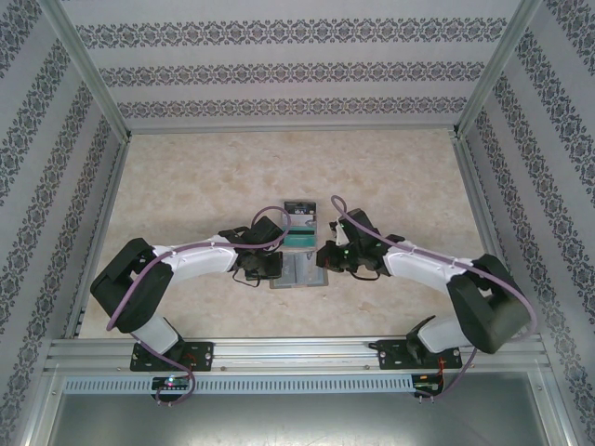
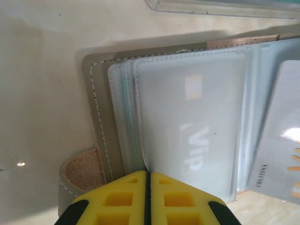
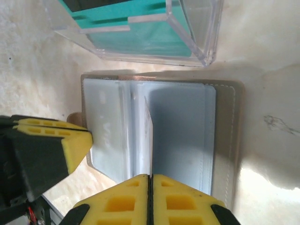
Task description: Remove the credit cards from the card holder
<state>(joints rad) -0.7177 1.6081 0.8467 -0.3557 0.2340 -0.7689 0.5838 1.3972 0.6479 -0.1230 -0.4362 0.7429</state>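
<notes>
The card holder (image 1: 299, 271) lies open on the table between both grippers, its grey-brown cover (image 2: 97, 117) under clear sleeves. My left gripper (image 2: 147, 174) is shut, pinching the near edge of a sleeve that holds a pale card marked VIP (image 2: 197, 131). My right gripper (image 3: 150, 177) is shut on a thin grey credit card (image 3: 149, 136), seen edge-on and standing up from the holder's middle fold. That same card (image 2: 283, 145) shows tilted at the right of the left wrist view. The left gripper's fingertips (image 3: 70, 143) sit at the holder's left edge (image 3: 227, 140).
A clear plastic box (image 1: 300, 223) with teal and dark cards inside stands just beyond the holder, close to both grippers (image 3: 140, 33). Patterned walls and metal rails enclose the pale marbled table (image 1: 186, 186).
</notes>
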